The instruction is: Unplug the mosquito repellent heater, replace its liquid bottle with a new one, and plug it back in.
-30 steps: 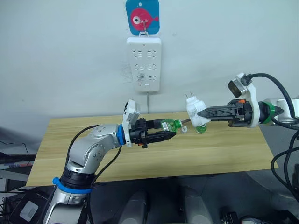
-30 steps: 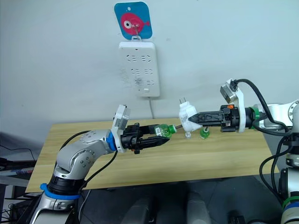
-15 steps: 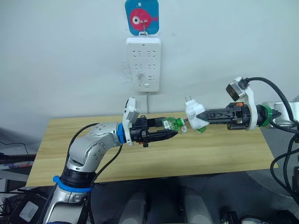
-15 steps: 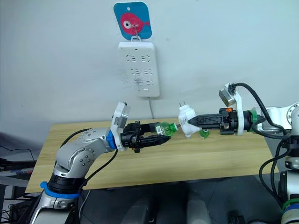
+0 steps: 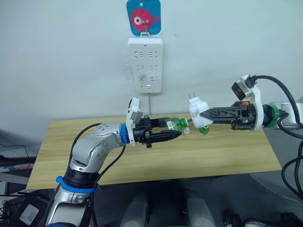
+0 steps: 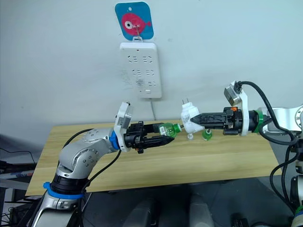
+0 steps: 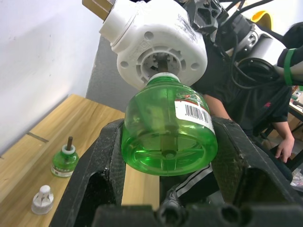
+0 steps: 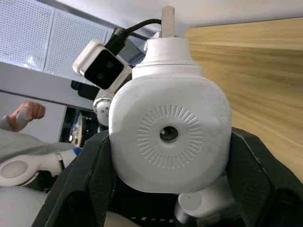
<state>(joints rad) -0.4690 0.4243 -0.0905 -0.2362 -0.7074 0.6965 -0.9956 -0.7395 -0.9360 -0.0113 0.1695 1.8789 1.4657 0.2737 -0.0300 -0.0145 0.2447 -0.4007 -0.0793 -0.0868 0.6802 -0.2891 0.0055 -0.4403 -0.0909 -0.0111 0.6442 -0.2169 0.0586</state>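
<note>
You're clamping the new green bottle (image 7: 169,137) in your left gripper (image 5: 173,135) mid-frame, neck meeting the mosquito repellent heater (image 5: 199,115) that your right gripper (image 5: 202,115) is pinching steady so they're lining up for threading.

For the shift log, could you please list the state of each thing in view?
Heater: unplugged, held in the air by the right gripper.
Green bottle: clamped in the left gripper, neck at the heater's socket.
Second bottle: upright on the table, uncapped.
Cap: beside it.
</note>
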